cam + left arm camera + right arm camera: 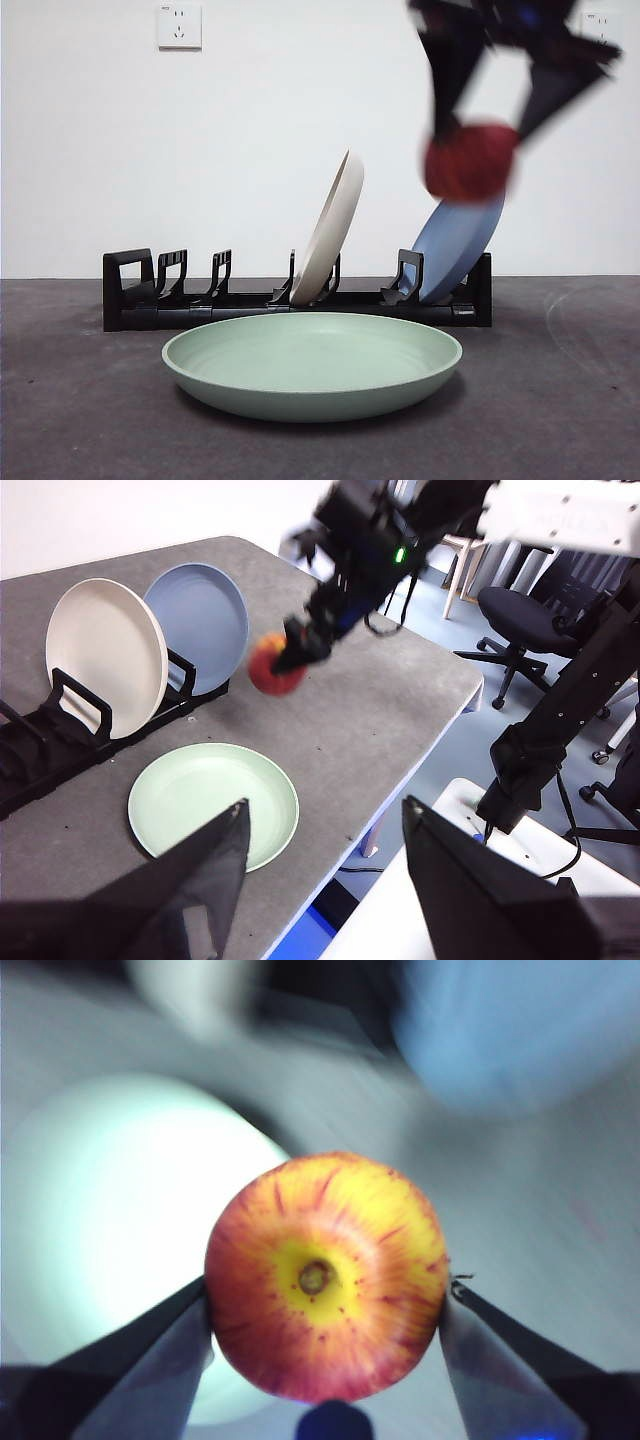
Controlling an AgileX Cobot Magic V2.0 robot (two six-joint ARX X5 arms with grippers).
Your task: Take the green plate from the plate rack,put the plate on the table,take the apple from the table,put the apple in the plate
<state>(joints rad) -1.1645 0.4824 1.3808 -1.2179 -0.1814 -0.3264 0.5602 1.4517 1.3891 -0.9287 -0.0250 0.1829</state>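
Spreading dark grey and mottled beneath a white wall with a socket (179,26), the table (80,400) carried the black rack (130,285), where a cream plate (330,228) and a blue plate (455,245) leaned on edge. The green plate (312,362) lay flat in front. Above, rightward, the right gripper (325,1295) clamped the apple (325,1275) in the air, stem dimple facing its wrist camera. The left gripper (325,830) hung wide, holding nothing.

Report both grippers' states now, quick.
Left gripper: open, holding nothing, waiting off to the side.
Right gripper: shut on the apple, in the air above the table.
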